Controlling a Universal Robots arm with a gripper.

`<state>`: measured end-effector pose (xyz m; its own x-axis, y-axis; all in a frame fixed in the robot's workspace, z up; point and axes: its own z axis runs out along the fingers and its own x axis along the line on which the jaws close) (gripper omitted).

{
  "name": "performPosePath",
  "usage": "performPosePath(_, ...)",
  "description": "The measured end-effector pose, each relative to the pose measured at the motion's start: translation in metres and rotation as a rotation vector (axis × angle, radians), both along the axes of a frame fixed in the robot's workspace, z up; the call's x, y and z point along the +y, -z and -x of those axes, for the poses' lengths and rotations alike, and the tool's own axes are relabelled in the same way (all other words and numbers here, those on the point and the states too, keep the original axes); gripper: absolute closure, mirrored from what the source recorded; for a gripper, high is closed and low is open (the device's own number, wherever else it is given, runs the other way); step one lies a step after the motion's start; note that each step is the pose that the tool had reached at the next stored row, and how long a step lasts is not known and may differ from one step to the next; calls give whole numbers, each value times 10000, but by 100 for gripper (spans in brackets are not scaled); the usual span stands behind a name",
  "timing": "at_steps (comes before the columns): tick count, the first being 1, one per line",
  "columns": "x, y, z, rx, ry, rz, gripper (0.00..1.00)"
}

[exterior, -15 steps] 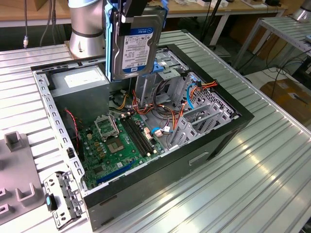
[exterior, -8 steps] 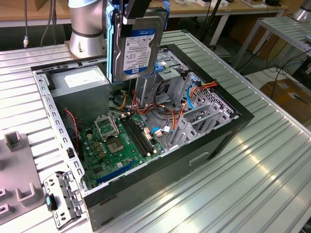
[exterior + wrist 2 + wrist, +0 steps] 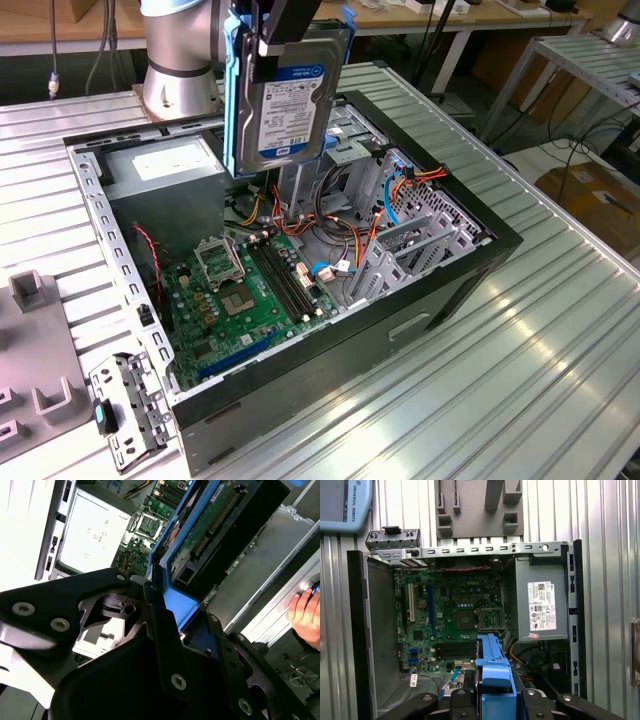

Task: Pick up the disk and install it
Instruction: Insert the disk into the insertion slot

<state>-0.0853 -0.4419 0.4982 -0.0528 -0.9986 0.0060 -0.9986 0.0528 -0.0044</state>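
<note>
One black end effector [image 3: 283, 45] pinched the dark, blue-railed rectangular disk [image 3: 295, 110], hung upright below it over the open black computer case [image 3: 300, 400].

Bright light glares off the ribbed table [image 3: 560, 330] (blown white in the second wrist view).

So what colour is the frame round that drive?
The disk has blue rails; clearest in the exterior view.

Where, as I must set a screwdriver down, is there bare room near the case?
The ribbed table on the exterior view's right of the open case is bare. Crowded: cables inside the case below the held disk, and grey fixtures on the exterior view's left.
</note>
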Motion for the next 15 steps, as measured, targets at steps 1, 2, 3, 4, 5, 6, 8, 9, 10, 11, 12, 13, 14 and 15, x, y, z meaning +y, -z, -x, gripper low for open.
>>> performPosePath(1, -19, 0, -1, 0, 1, 0, 63)
performPosePath(2, -32, 0, -2, -1, 1, -1, 63)
performPosePath(3, -43, 0, -3, 0, 1, -1, 63)
performPosePath(4, -51, 0, -4, 0, 1, -1, 63)
performPosePath(5, -59, 0, -5, 0, 0, -1, 63)
performPosePath(6, -72, 0, -6, 0, 0, -1, 63)
performPosePath(8, -92, 0, -8, 0, 1, -1, 63)
performPosePath(9, -104, 0, -9, 0, 0, 0, 63)
performPosePath(10, -117, 0, -10, 0, 0, -1, 63)
performPosePath(11, -124, 0, -11, 0, 1, 0, 63)
performPosePath(12, -130, 0, -12, 0, 0, 0, 63)
performPosePath(13, -139, 0, -13, 0, 0, 0, 63)
performPosePath(14, -153, 0, -13, 0, 1, -1, 63)
performPosePath(15, -164, 0, -13, 0, 0, 0, 63)
